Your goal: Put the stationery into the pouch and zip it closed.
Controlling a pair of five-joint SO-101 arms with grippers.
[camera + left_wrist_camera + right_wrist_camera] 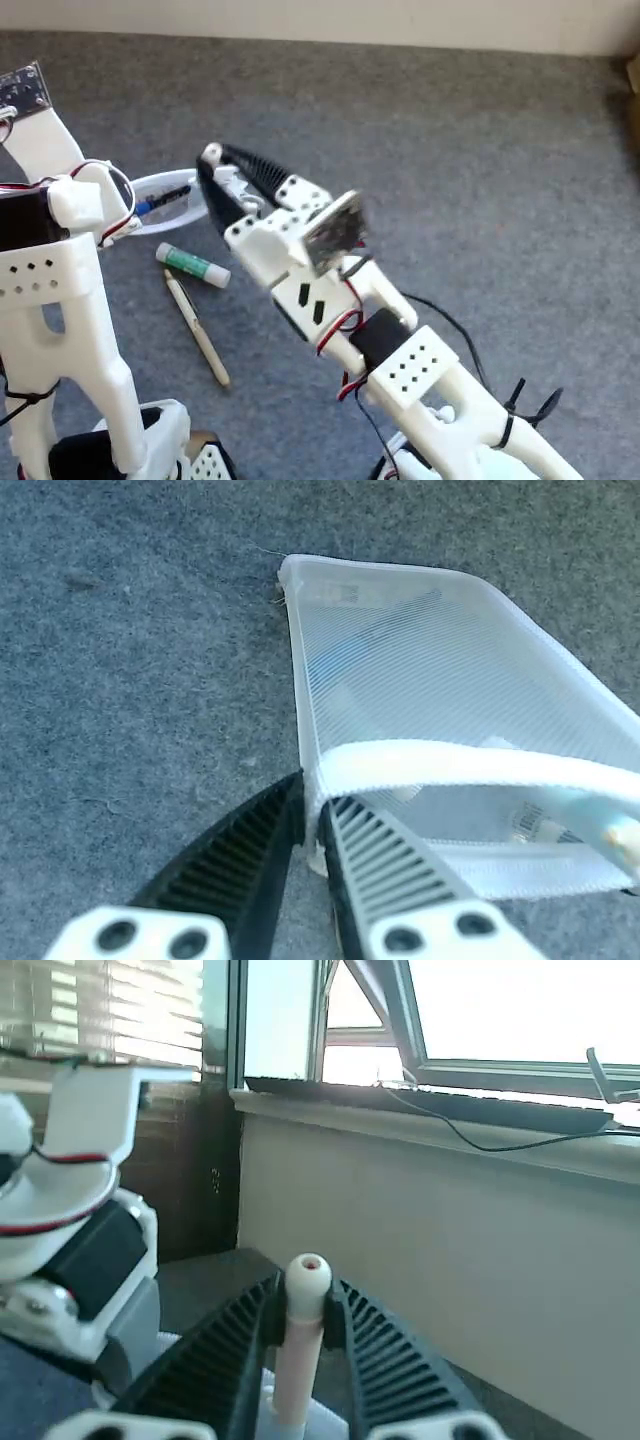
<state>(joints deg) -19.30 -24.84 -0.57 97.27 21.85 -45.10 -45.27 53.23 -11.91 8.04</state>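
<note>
Lying nearest on the grey mat (480, 150), 1 beige pen (197, 330) sits just beside 1 green glue stick (192, 265), both left of centre. Behind them, the left gripper (310, 802) pinches the rim of the translucent pouch (430, 670). Farthest, the right gripper (304, 1305) clamps 1 white pen (307, 1272) by the pouch's right end.

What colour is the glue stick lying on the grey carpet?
The glue stick is green with white ends, clearest in the high view.
</note>
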